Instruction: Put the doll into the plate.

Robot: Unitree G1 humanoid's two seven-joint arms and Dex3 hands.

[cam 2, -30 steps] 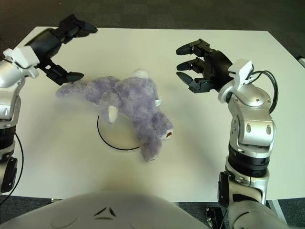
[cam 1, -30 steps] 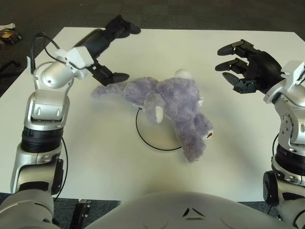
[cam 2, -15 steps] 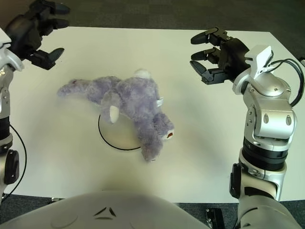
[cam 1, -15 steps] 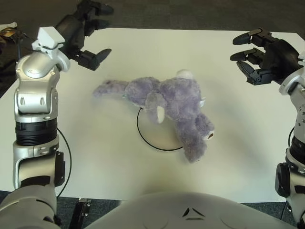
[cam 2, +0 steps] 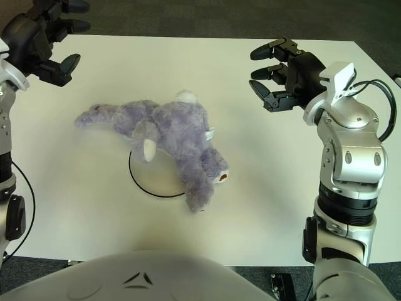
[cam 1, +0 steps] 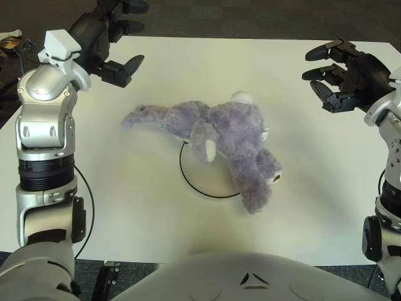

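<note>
A purple plush doll [cam 1: 219,135] lies sprawled on the white table [cam 1: 319,182], its body covering most of a small white plate with a black rim [cam 1: 203,179]; one limb stretches left past the plate. My left hand [cam 1: 116,37] is raised at the table's far left corner, fingers spread and empty, well clear of the doll. My right hand [cam 1: 338,72] hovers at the far right, fingers spread and empty, also apart from the doll.
Dark floor lies beyond the table's far edge. A small object [cam 1: 11,42] lies on the floor at far left. My own torso [cam 1: 244,276] fills the bottom of the view.
My left hand has pulled up and away from the doll's outstretched limb to the far left corner. My right hand has drawn back to the right. The doll has not moved.
</note>
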